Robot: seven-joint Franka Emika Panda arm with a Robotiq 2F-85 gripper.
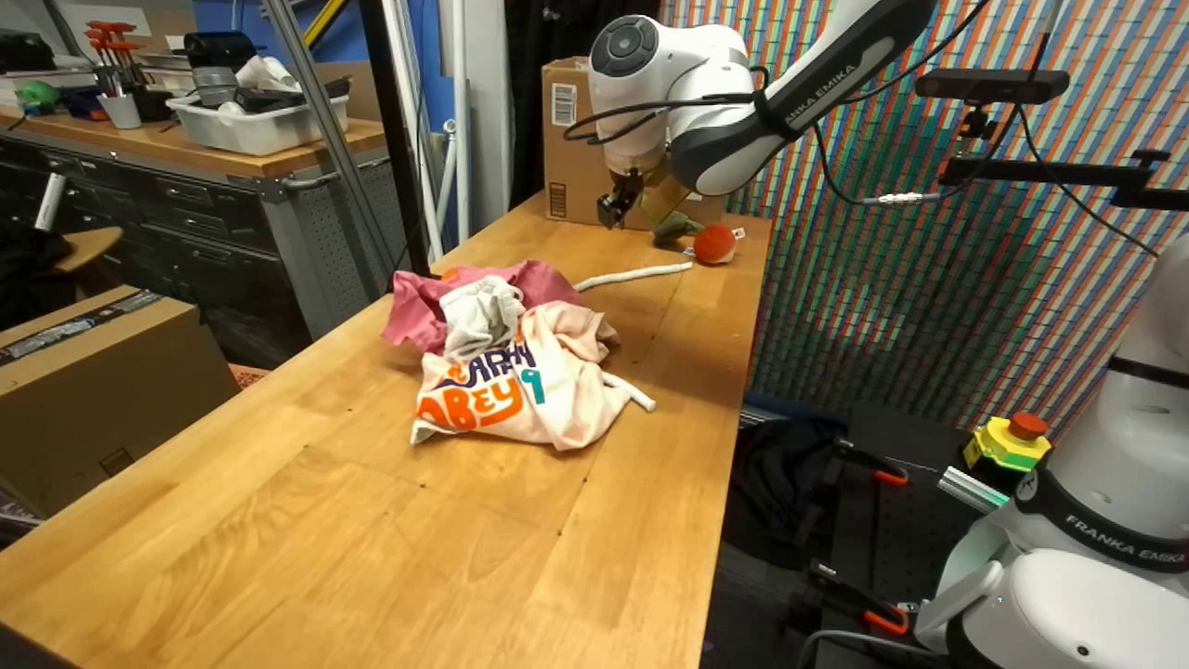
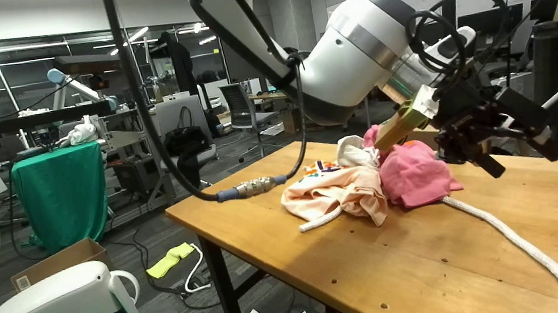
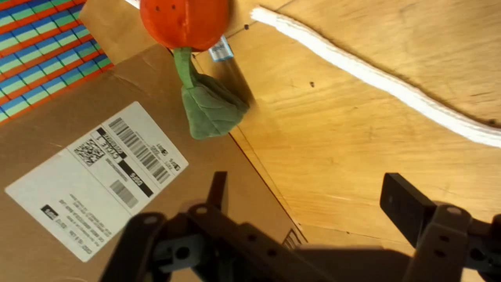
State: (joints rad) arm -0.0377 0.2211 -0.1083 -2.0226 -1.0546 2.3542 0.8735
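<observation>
So my jaws are spread wide right now, one on each side of the wrist view, with cardboard and bare wood showing through the gap. I'm hanging over the wooden surface [image 1: 446, 530], right by a big cardboard box [image 3: 219, 160] with a white shipping label [image 3: 98, 180] stuck on it. Closest little thing to me is a round red plush toy [image 3: 186, 21] with two dark dots and a green fabric leaf [image 3: 215, 107]. It's lying on the surface beside the box, leaf side toward the cardboard, though I can't tell if they touch. A small printed tag [image 3: 221, 49] pokes out too. Near the toy there's the end of a white rope [image 3: 375, 82], and in both exterior views that rope runs to a crumpled pink cloth [image 2: 416, 173]. The pink one's kinda bunched up together with a white cloth [image 1: 483, 316] and a peach cloth [image 1: 571, 390] that's lettered in orange and purple, with a teal 9. Another rope end [image 2: 320, 220] sticks out from under the peach one; can't tell if it's the same rope. Over by my base [image 1: 1091, 488] there's an emergency stop button [image 1: 1012, 441], yellow with a red top.
</observation>
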